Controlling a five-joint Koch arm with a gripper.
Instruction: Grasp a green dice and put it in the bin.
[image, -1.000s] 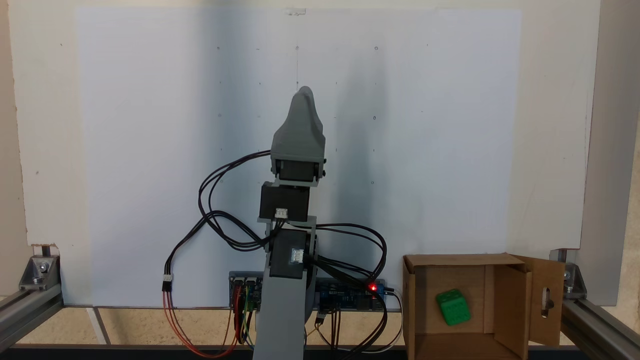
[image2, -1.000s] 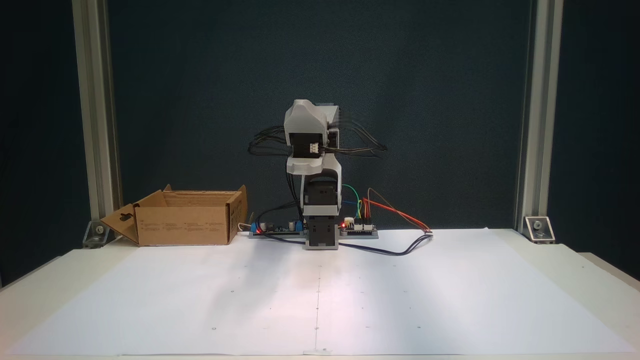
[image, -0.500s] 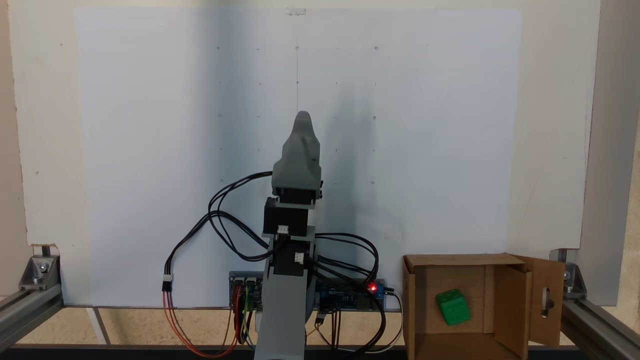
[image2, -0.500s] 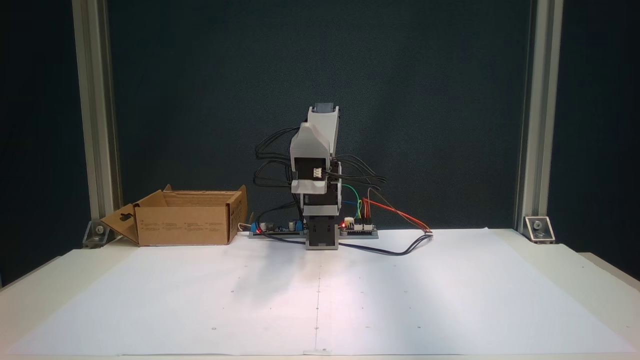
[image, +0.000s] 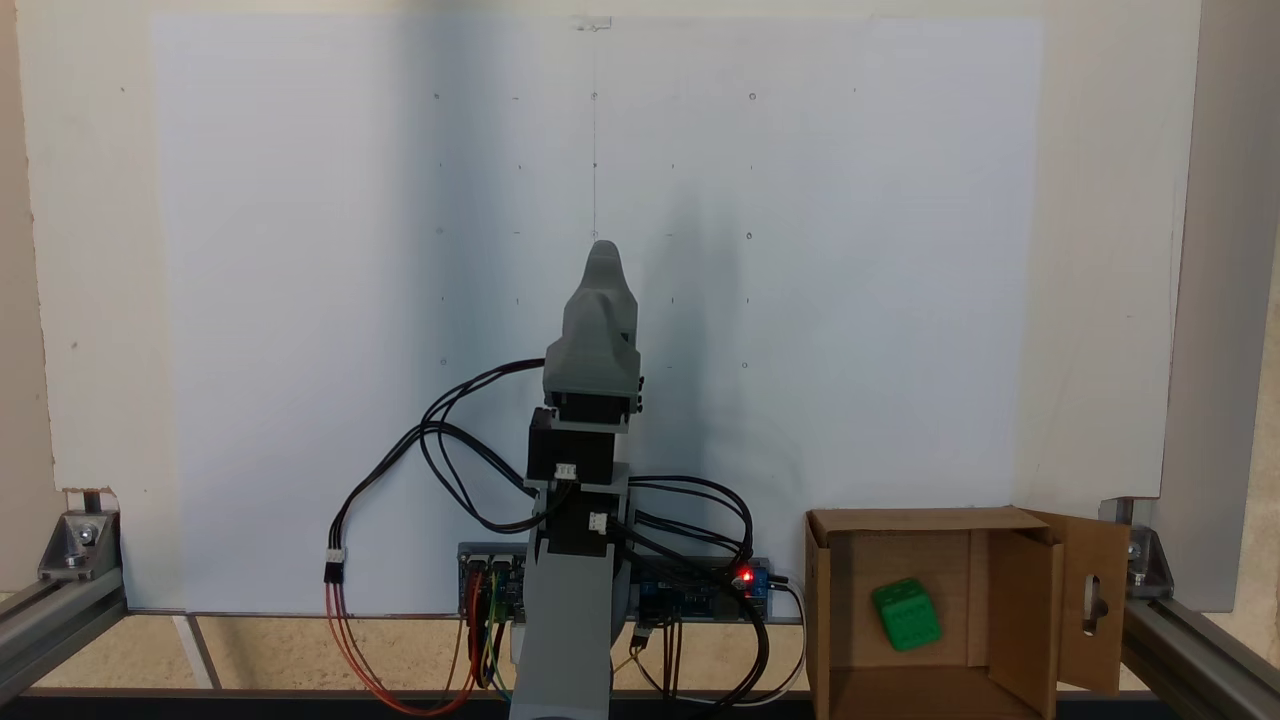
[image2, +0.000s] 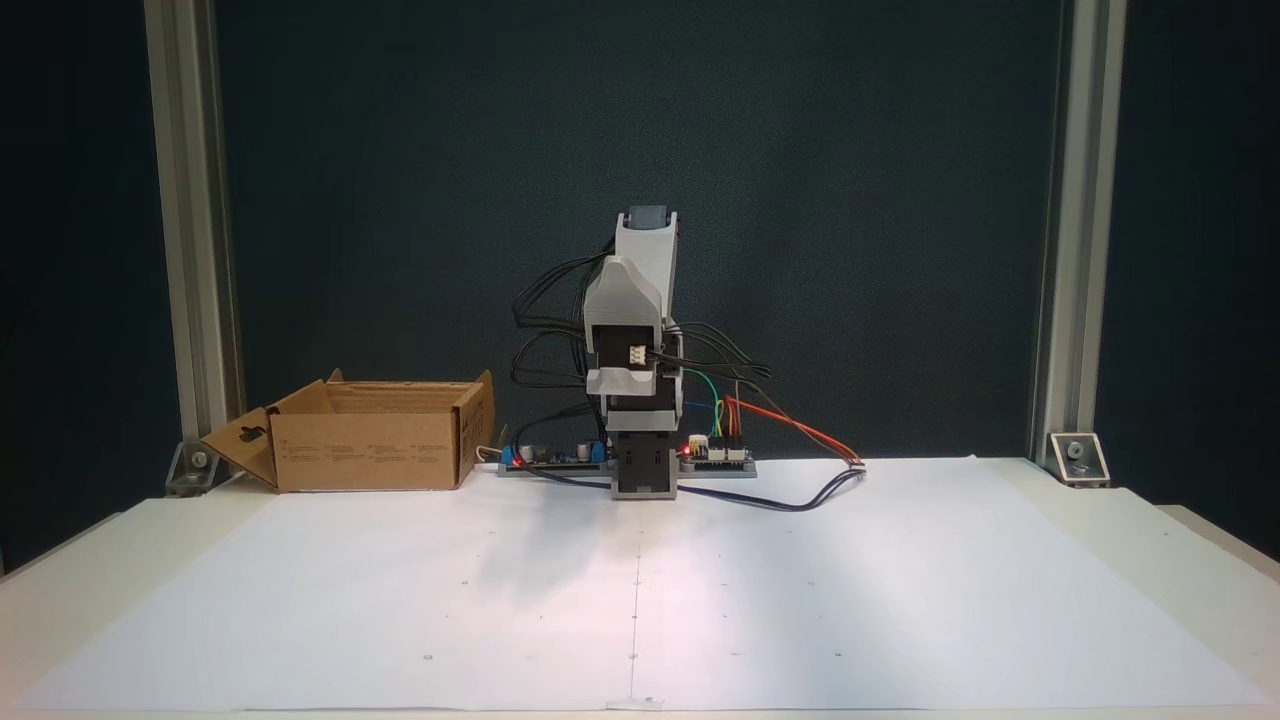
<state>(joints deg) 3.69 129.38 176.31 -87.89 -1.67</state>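
The green dice (image: 906, 614) is lying on the floor of the bin (image: 1020, 640), tilted slightly, away from the walls and well apart from the arm. In a fixed view the bin (image2: 370, 450) is standing on the desk (image2: 1190, 560) beside the controller boards (image2: 715, 455), with its slotted flap (image2: 240, 443) folded outward. The task is therefore judged to be essentially complete.

The arm is being seen folded over its base, with the claw (image: 603, 258) pointing out over the white paper sheet (image: 300, 300). Whether the claw is spread or pressed together cannot be told, since the jaws are lying one behind the other and only one tip is being shown. Nothing is being seen held in it.

Little is judged to remain at risk. The black cables (image: 450, 450) are looping loosely beside the arm's joints, and a snag is being considered possible if the arm is folded further. The bin is light cardboard and is standing close to the base, so it could be nudged or tipped by a swing toward it, and the dice could be thrown out. A loose red and orange lead (image2: 800, 430) is trailing over the desk and could be caught likewise.
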